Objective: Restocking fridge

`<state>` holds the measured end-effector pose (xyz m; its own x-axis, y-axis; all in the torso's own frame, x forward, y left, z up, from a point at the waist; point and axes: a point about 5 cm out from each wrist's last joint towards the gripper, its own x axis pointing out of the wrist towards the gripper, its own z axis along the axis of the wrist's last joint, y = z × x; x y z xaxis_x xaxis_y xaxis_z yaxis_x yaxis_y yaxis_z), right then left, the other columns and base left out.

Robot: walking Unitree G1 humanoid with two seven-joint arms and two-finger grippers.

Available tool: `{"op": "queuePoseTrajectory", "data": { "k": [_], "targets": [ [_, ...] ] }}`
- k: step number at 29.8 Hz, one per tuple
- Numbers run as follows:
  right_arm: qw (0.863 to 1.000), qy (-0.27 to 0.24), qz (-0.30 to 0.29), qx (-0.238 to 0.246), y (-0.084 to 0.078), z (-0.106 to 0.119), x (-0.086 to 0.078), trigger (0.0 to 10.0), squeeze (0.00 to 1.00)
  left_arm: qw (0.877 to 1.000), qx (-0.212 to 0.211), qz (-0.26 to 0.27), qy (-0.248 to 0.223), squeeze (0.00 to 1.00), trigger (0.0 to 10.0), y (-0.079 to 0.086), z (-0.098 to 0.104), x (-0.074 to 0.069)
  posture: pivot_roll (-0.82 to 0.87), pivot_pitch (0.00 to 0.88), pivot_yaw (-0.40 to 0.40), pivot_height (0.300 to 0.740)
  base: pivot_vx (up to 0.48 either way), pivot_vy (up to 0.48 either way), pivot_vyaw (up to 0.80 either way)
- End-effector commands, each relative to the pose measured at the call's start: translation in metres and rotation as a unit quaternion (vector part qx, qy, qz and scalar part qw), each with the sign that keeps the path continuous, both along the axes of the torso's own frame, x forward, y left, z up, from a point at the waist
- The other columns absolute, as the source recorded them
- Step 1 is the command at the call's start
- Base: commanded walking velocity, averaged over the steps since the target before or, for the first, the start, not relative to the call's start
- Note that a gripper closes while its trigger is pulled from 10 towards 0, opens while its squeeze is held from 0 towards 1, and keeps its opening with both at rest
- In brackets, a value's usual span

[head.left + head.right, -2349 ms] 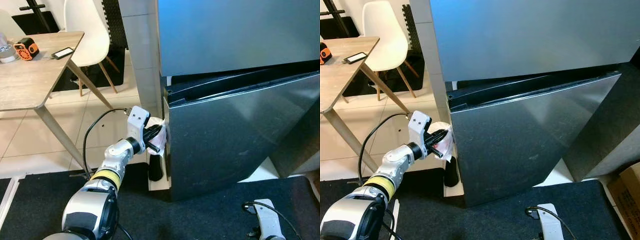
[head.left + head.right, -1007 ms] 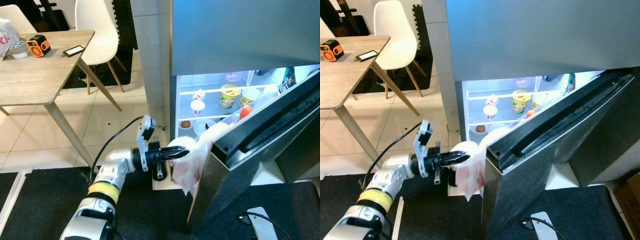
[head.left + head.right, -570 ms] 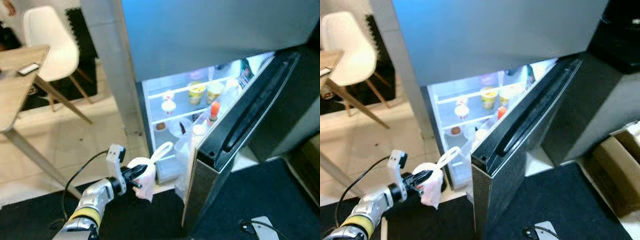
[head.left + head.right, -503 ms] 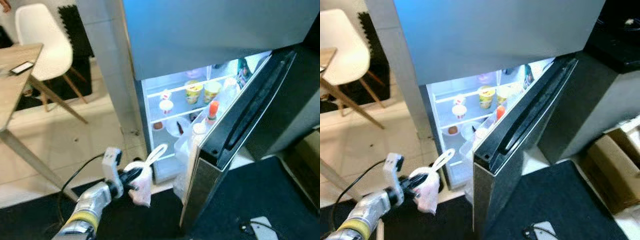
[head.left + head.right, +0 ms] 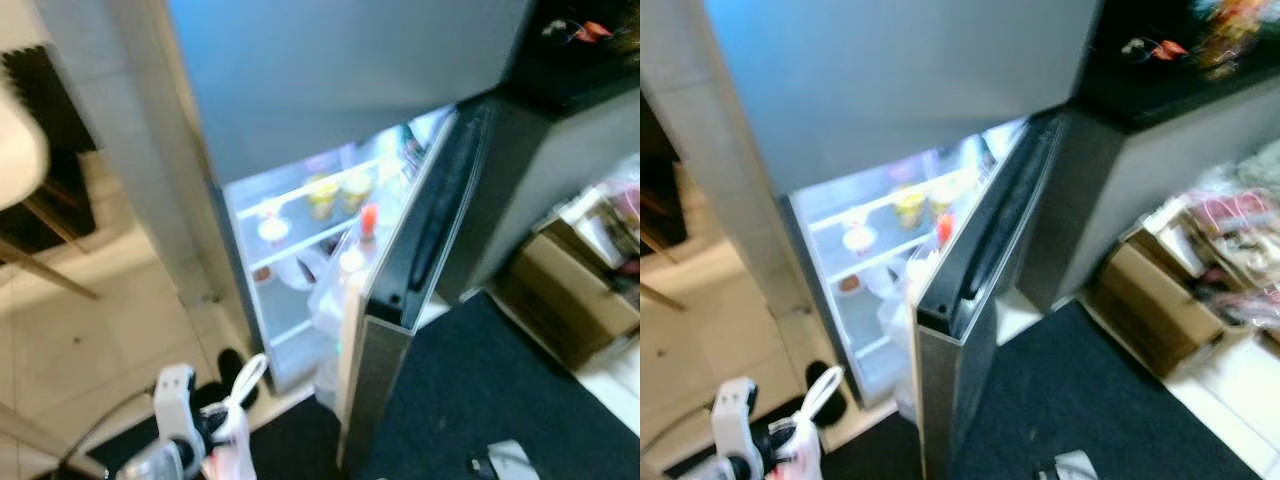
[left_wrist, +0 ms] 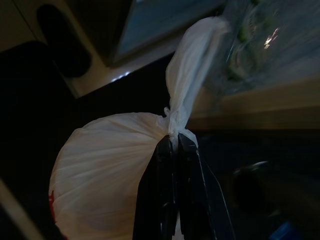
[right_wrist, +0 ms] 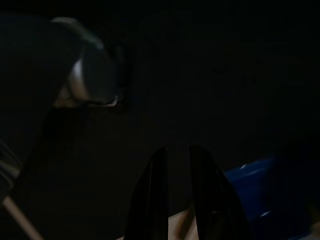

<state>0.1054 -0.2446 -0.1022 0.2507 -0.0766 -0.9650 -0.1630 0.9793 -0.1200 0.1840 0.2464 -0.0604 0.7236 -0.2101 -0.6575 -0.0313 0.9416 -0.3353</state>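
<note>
Head views, blurred: the fridge [image 5: 350, 90] stands with its lower door [image 5: 420, 250] swung open to the robot's right, the lit interior exposed. Shelves [image 5: 300, 235] carry cups and small containers too blurred to identify; a bottle with a red cap [image 5: 368, 218] sits in the door rack. A dark mat [image 5: 480, 390] covers the floor before the door, and a cardboard box [image 5: 560, 300] stands on the right, near the fridge's side.

The left gripper [image 6: 173, 142] is low at the bottom left of the head views, in front of the open compartment and apart from it. Its two fingers [image 6: 162, 190] are pressed together, pinching the knot of a white plastic bag [image 6: 105, 170]. The bag's body hangs beside the fingers; its tied handle loop [image 5: 248, 378] rises above the knot toward the fridge.

Right wrist view, very dark: the right gripper [image 7: 175, 150] hangs idle, its two fingers [image 7: 152, 200] parallel with a narrow gap between them, holding nothing.
</note>
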Motion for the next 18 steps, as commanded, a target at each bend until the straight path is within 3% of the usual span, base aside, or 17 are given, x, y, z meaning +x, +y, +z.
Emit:
{"op": "queuePoseTrajectory", "data": {
  "k": [1, 7, 11, 14, 16, 18],
  "targets": [
    [1.0, 0.0, 0.0, -0.001, -0.002, 0.0, 0.0, 10.0, 0.0, 1.0, 0.01, 0.004, -0.027, 0.0, 10.0, 0.001, 0.007, 0.012, -0.07, 0.036, 0.053, 0.74, 0.0, 0.0, -0.79],
    [1.0, 0.0, 0.0, 0.0, -0.002, 0.0, 0.0, 10.0, 0.0, 0.998, 0.019, 0.008, -0.066, 0.0, 10.0, -0.001, 0.018, 0.03, -0.07, 0.036, 0.052, 0.74, 0.0, 0.0, -0.79],
    [1.0, -0.002, -0.002, 0.001, 0.0, 0.0, 0.001, 10.0, 0.0, 0.991, 0.039, 0.014, -0.129, 0.0, 10.0, 0.001, 0.04, 0.059, -0.07, 0.033, 0.055, 0.74, 0.0, 0.0, -0.79],
    [1.0, -0.007, -0.006, 0.001, 0.001, 0.0, 0.001, 10.0, 0.0, 0.986, 0.049, 0.013, -0.157, 0.0, 10.0, 0.001, 0.051, 0.072, -0.07, 0.033, 0.056, 0.74, 0.0, 0.0, -0.78],
    [1.0, -0.014, -0.011, 0.003, 0.001, 0.0, 0.002, 10.0, 0.0, 0.976, 0.057, 0.003, -0.211, 0.0, 10.0, -0.003, 0.071, 0.092, -0.07, 0.033, 0.056, 0.74, 0.0, 0.0, 0.0],
    [1.0, -0.014, -0.013, 0.004, 0.002, 0.0, 0.002, 10.0, 0.0, 0.973, 0.059, 0.0, -0.221, 0.0, 10.0, -0.004, 0.074, 0.096, -0.07, 0.033, 0.056, 0.74, 0.0, 0.0, 0.0]
  ]
}}
